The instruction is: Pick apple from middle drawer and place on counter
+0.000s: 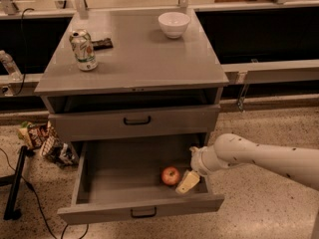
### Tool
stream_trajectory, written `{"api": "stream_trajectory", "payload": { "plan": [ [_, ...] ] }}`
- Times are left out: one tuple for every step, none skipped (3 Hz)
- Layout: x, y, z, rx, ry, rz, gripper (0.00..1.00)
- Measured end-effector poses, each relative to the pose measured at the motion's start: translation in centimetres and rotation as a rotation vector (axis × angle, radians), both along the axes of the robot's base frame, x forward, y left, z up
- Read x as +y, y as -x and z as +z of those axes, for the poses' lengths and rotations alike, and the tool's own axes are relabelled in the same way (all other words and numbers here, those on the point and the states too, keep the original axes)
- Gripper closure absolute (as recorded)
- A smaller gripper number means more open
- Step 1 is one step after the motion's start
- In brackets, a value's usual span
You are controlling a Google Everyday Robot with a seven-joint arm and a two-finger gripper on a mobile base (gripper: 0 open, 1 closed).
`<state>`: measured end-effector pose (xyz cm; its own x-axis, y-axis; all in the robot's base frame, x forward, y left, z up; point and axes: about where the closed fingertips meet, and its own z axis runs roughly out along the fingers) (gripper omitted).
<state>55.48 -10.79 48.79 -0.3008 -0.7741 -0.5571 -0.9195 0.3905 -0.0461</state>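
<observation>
- A white round bowl (174, 24) stands upright at the back right of the counter (144, 63).
- A green-and-white metal drink can (83, 50) stands upright at its left side, with a flat dark packet (102, 44) lying just behind it.
- Crumpled snack bags (47, 141) lie on the speckled beige floor (269, 128), at left.
- The pincer (188, 182) hangs low, well below the bowl.

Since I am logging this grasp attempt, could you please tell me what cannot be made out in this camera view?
Camera view only:
- End effector, low in the middle drawer right of the apple: contact with it unclear.
- Arm: base cut off by the right edge.
- Can: label too small to read.
- Dark packet: partly behind the can.
</observation>
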Motion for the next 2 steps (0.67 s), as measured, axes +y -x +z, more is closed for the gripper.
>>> {"api": "stream_trajectory", "payload": {
  "plan": [
    [0.6, -1.0, -1.8, -0.015, -0.007, -0.040, 0.00],
    [1.3, -1.9, -3.0, -0.046, -0.011, -0.048, 0.00]
  ]
}}
